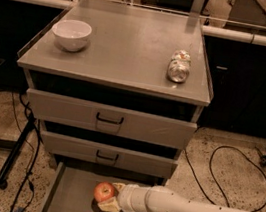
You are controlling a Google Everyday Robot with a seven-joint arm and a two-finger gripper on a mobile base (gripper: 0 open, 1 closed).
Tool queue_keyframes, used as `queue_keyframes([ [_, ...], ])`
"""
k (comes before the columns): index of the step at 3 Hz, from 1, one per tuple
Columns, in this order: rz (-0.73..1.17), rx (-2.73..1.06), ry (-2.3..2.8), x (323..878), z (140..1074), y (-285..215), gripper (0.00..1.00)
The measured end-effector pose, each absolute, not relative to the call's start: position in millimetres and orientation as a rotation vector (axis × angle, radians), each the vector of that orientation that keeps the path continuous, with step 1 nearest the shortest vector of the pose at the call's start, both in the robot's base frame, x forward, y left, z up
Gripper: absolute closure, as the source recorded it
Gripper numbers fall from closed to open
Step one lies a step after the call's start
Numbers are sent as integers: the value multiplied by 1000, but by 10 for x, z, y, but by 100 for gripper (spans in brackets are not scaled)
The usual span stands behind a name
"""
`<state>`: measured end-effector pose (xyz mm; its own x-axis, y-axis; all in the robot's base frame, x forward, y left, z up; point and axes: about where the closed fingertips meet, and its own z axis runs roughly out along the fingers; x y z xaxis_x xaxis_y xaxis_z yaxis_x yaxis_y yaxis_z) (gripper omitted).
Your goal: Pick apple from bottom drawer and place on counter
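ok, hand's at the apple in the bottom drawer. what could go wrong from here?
1. The hand sits at the apple in the bottom drawer, close under the middle drawer front; a straight lift might clip it.
2. The apple is round; a poor grip could send it rolling across the drawer.
3. The counter holds a crushed can on its side and a white bowl; careless placement could knock either.

— What's on the counter (123, 71)?
— A white bowl (71, 34) stands directly on the grey top. Well to the right of the bowl, a crushed silver can (179, 66) lies on its side.
— And lower down?
— Far below the bowl and a little to its right, the open bottom drawer (68, 203) has the apple (103, 192) above its floor. The gripper (111, 196) is there too, clamped about the apple.
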<state>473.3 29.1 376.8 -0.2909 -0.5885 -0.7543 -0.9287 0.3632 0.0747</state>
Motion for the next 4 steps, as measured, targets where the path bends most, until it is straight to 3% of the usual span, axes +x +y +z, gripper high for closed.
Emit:
queue_keyframes([
  [2, 704, -1320, 1971, 4744, 3834, 330, 100],
  [4, 656, -1373, 1890, 4786, 4590, 371, 100],
])
